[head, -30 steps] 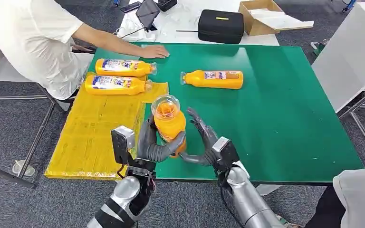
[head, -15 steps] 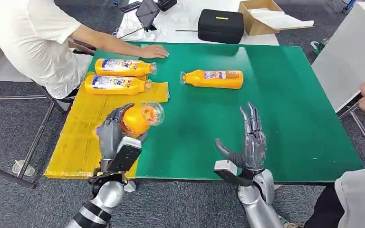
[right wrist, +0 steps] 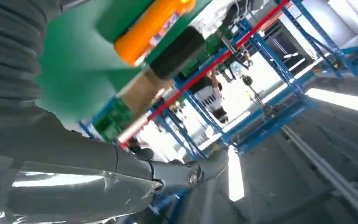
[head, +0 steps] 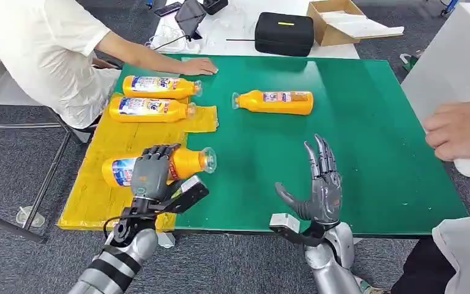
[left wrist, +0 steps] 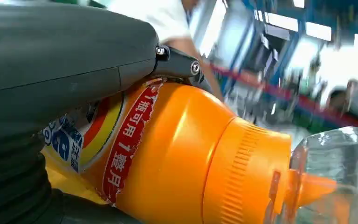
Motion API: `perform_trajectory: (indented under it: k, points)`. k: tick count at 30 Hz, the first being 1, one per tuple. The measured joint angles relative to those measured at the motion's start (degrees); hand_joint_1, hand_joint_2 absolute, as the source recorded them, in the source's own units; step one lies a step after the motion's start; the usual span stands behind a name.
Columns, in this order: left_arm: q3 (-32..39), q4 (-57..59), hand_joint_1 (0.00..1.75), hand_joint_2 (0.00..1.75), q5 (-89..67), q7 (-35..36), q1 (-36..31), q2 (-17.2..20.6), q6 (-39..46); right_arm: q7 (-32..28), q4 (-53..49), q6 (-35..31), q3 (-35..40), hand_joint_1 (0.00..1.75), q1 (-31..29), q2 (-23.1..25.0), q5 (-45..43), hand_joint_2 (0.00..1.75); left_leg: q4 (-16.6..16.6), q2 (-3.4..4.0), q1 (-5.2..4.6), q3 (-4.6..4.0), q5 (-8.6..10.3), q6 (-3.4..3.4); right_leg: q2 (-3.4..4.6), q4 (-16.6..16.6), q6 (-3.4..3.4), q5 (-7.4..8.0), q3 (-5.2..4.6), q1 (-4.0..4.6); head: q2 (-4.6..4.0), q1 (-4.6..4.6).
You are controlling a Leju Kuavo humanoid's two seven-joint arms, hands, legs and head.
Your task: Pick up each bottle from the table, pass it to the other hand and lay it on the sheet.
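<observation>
Lower left of the head view: the left robot hand (head: 152,171), dark jointed fingers curled over the top, grips a glossy orange plastic bottle (head: 159,165) sideways above the crinkled yellow sheet (head: 107,184), its clear domed cap reaching over the smooth green tabletop (head: 367,153). At lower centre the right robot hand (head: 319,184) stands upright, fingers spread, holding nothing. Two labelled bottles (head: 150,109) lie side by side at the sheet's upper end; a fourth bottle (head: 274,101) rests on the green surface at upper centre.
</observation>
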Motion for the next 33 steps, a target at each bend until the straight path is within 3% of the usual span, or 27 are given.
perform_trajectory:
  k: [1,3,4,5,10,18,19,21,23,33]
  points:
    - [0.0,1.7,1.75,1.75,0.1,0.1,-1.0,0.0,-2.2,0.0,0.8,0.0,0.6,0.0,-0.3,-0.1,-1.7,1.75,0.0,0.0,0.0,0.0,0.01,0.0,0.0,0.0,0.0,0.0,0.0,0.0,0.0,0.02]
    - [0.0,5.3,1.52,1.75,1.1,0.2,-3.1,0.0,-6.6,0.0,2.5,0.0,2.0,0.0,-0.9,-0.3,-5.2,1.75,0.0,0.0,0.0,0.0,0.02,-0.01,0.0,0.0,0.0,0.0,0.0,0.0,0.0,0.0]
    - [0.0,7.4,1.57,1.75,1.6,0.2,-4.2,0.0,-8.6,0.0,3.4,0.0,3.0,0.0,-1.3,-0.6,-6.7,1.75,0.0,0.0,0.01,0.0,0.03,-0.01,0.0,0.0,0.0,0.0,0.0,0.0,0.0,0.04]
    - [0.0,9.3,1.75,1.75,1.7,0.2,-5.2,0.1,-10.0,0.0,4.1,0.0,4.0,0.0,-1.5,-0.8,-8.4,1.75,0.0,0.0,0.0,0.0,0.03,-0.01,0.0,0.0,0.0,0.0,0.0,0.0,0.0,0.0]
    - [0.0,16.4,1.75,1.75,1.4,-0.4,-8.6,0.3,-14.4,0.0,7.2,0.0,8.9,0.0,-2.8,-2.1,-13.6,1.75,0.0,0.0,0.0,-0.01,0.03,-0.01,0.0,0.0,0.01,0.0,-0.01,0.0,0.0,0.0]
    - [-0.5,21.4,1.75,1.75,0.8,-0.7,-11.3,0.3,-15.5,0.0,9.6,0.1,12.5,0.0,-3.8,-3.2,-14.6,1.75,0.0,0.0,0.0,-0.02,0.03,-0.01,0.0,0.0,0.01,0.0,-0.01,0.0,0.0,0.0]
    - [-0.7,21.7,1.52,1.75,0.8,-0.7,-11.5,0.3,-15.5,0.0,9.8,0.1,12.7,0.0,-3.9,-3.3,-14.6,1.75,0.0,0.0,0.0,-0.02,0.03,-0.01,0.0,0.0,0.01,0.0,-0.01,0.0,0.0,0.02]
    - [-0.8,22.2,0.49,1.75,0.6,-0.8,-11.7,0.3,-15.9,0.0,10.0,0.2,13.1,0.0,-3.9,-3.5,-14.9,1.75,0.0,0.0,0.0,-0.01,0.03,-0.01,0.0,0.0,0.0,0.0,0.0,0.0,0.0,0.02]
    - [-0.9,22.7,0.05,1.75,0.3,-0.9,-12.0,0.3,-17.0,0.0,10.3,0.3,13.6,0.0,-4.1,-3.6,-15.6,1.75,0.0,0.0,0.0,-0.01,0.03,-0.01,0.0,0.0,0.0,0.0,0.0,0.0,0.0,0.02]
    - [-2.1,25.6,0.0,1.75,0.6,0.9,-14.7,0.0,-23.2,0.0,12.1,0.2,16.8,0.0,-5.3,-4.3,-18.5,1.75,0.0,-0.01,0.0,-0.01,0.05,-0.03,-0.01,0.0,0.0,0.0,0.01,-0.01,0.0,0.0]
